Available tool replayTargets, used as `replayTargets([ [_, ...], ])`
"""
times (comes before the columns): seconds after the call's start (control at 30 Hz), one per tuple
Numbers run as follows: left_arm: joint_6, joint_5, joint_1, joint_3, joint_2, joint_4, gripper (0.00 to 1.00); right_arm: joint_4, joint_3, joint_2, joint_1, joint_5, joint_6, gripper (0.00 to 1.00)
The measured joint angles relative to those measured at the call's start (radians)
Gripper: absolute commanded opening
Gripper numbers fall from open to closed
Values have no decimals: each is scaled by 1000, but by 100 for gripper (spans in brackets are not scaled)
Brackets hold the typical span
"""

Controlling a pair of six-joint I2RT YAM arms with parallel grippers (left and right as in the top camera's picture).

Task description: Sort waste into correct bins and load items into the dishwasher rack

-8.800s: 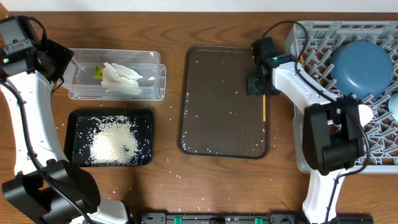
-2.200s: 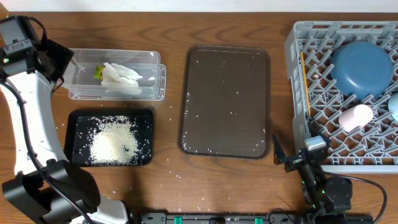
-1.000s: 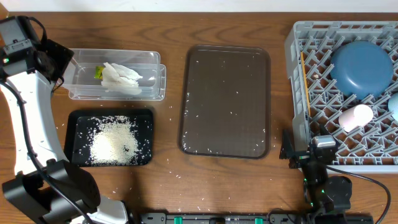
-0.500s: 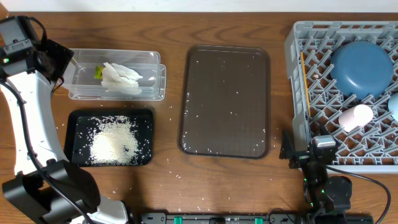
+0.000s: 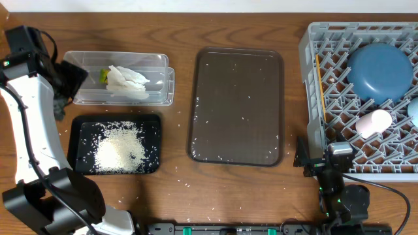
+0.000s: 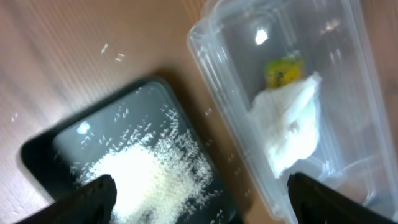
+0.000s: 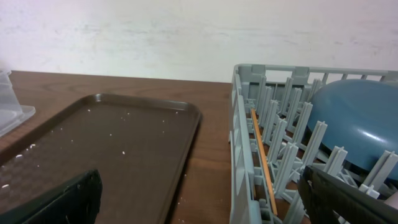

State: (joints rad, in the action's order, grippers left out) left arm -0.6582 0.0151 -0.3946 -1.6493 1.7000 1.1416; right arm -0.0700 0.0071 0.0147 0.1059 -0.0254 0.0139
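The clear tub (image 5: 157,62) holds crumpled tissue (image 5: 127,81) and the snack wrapper (image 5: 103,76). The black tray (image 5: 75,140) holds the rice heap (image 5: 121,147). My left gripper (image 5: 65,88) is open and empty, above the tub's left end; its wrist view (image 6: 200,185) shows tissue (image 6: 289,134), wrapper (image 6: 281,70) and rice (image 6: 143,177). The grey rack (image 5: 313,98) holds the dark-blue dish (image 5: 381,70), pale pink cup (image 5: 372,123), light-blue bowl (image 5: 413,111) and chopsticks (image 5: 320,88). My right gripper (image 5: 302,160) is open and empty, by the rack's front left corner. I cannot make out the white cup.
The brown serving tray (image 5: 238,108) lies mid-table with stray rice grains on it; it also shows in the right wrist view (image 7: 93,143), beside the rack (image 7: 239,143) and chopsticks (image 7: 264,165). Loose grains dot the table near the front.
My left gripper has swung down and right toward the tub's left end in the last half second. Earlier, the right arm left the serving tray and folded back; the chopsticks now lie in the rack.
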Motion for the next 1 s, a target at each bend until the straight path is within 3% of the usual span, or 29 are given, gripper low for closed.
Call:
replayTargets([
  [0.13, 3, -13, 0, 11, -3, 108, 91, 0, 0, 0, 0, 0, 0, 99],
  [0.27, 32, -47, 11, 118, -46, 84, 91, 0, 0, 0, 0, 0, 0, 99],
  [0.7, 313, 11, 139, 876, -458, -696, 91, 0, 0, -2, 0, 1, 0, 99],
  [1.0, 364, 89, 181, 1305, -761, -1090, 91, 0, 0, -2, 0, 2, 0, 99],
])
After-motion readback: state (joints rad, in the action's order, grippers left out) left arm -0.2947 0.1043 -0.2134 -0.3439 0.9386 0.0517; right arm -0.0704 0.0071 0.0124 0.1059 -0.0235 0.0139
